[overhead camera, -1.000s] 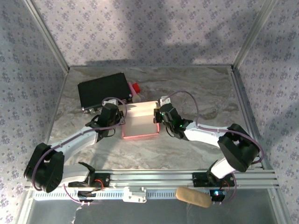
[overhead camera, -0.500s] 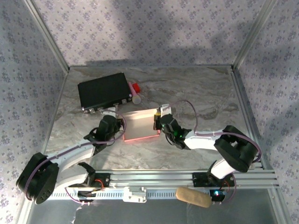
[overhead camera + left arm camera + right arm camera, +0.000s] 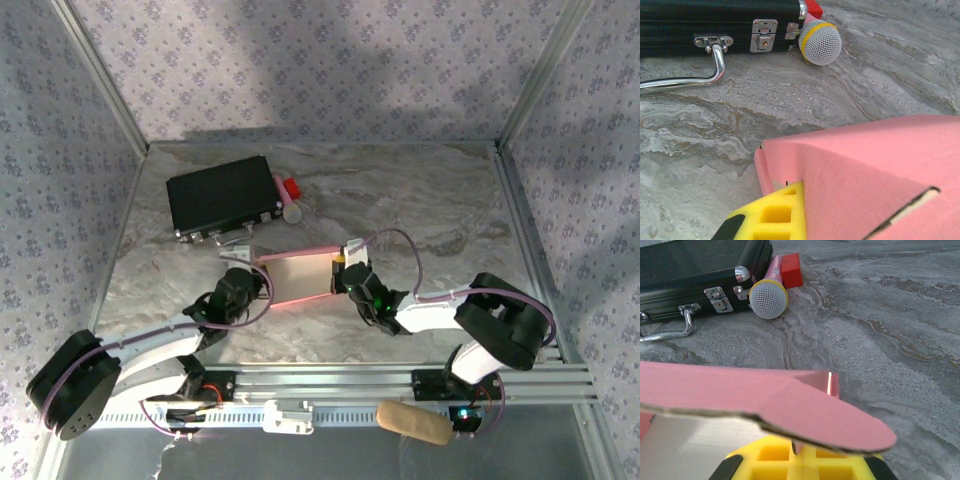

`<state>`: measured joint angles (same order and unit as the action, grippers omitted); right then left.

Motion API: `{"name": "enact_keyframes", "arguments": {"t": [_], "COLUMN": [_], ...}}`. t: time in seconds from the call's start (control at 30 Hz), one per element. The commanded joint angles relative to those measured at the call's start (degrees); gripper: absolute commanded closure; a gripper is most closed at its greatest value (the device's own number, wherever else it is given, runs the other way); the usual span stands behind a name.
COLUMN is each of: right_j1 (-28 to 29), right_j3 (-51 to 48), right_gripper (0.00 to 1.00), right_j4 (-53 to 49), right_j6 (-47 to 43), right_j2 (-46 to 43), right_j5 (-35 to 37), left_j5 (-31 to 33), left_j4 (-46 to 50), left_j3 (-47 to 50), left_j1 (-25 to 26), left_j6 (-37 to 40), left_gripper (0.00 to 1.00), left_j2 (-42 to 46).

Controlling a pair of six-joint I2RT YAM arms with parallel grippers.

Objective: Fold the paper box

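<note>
So the box (image 3: 300, 280) sits a bit below the middle of the top view, on the marble table (image 3: 420, 210), open side up, with the pale inside showing and pink edges all round. The left gripper (image 3: 262, 280) is right at its left wall and the right gripper (image 3: 338, 272) at its right wall. Both have their fingers pinched together on the thin cardboard, one on each side.

In the left wrist view the pink wall fills the lower right, and a yellow finger (image 3: 774, 216) is tucked up against it at the bottom edge. In the right wrist view a rounded pink flap (image 3: 790, 412) hangs across the frame just over the yellow finger (image 3: 800, 462), with the whitish inner side at lower left.

Further up and to the left of the top view there's a black case (image 3: 222, 195). A mic (image 3: 291, 209) lies touching its right end, and a red block (image 3: 291, 187) sits just beside that. All three are well apart from the box.
</note>
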<state>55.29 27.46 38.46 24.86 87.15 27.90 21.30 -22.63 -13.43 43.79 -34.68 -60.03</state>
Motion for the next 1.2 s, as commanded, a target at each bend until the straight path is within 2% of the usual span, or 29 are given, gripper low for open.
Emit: {"name": "enact_keyframes", "arguments": {"t": [0.0, 0.2, 0.4, 0.53, 0.77, 1.0, 1.1, 1.17], "right_j1": [1.0, 0.9, 0.6, 0.0, -0.6, -0.8, -1.0, -1.0], "right_j3": [-0.9, -0.5, 0.1, 0.3, 1.6, 1.5, 2.0, 2.0], "right_gripper": [1.0, 1.0, 1.0, 1.0, 1.0, 1.0, 1.0, 0.92], "right_j4": [-0.7, -2.3, -3.3, -3.9, -7.8, -12.2, -15.0, -17.1], "right_j6": [0.7, 0.6, 0.9, 1.4, 2.0, 3.3, 3.4, 3.6], "right_j2": [1.2, 0.7, 0.7, 0.6, -0.1, -3.1, -5.1, -7.8], "right_j5": [0.0, 0.1, -0.3, -0.3, -0.6, -1.6, -3.8, -6.1], "left_j5": [-1.8, -1.5, -1.4, -0.3, 1.0, 3.5, 5.4, 6.5], "left_j4": [-0.7, -1.0, 1.7, 4.6, 4.3, -2.2, 0.1, 2.2], "left_j3": [1.4, 0.3, -2.7, -4.4, -3.4, -0.2, -1.9, -3.2], "left_j1": [2.3, 2.8, 2.9, 2.9, 3.2, 5.2, 6.2, 6.6], "left_j6": [-2.5, -8.0, -15.4, -17.2, -16.7, -15.2, -14.7, -14.0], "left_gripper": [1.0, 1.0, 1.0, 1.0, 1.0, 1.0, 1.0, 1.0], "left_j2": [-1.3, -4.5, -4.1, -3.5, -4.8, -10.6, -11.2, -11.1]}}
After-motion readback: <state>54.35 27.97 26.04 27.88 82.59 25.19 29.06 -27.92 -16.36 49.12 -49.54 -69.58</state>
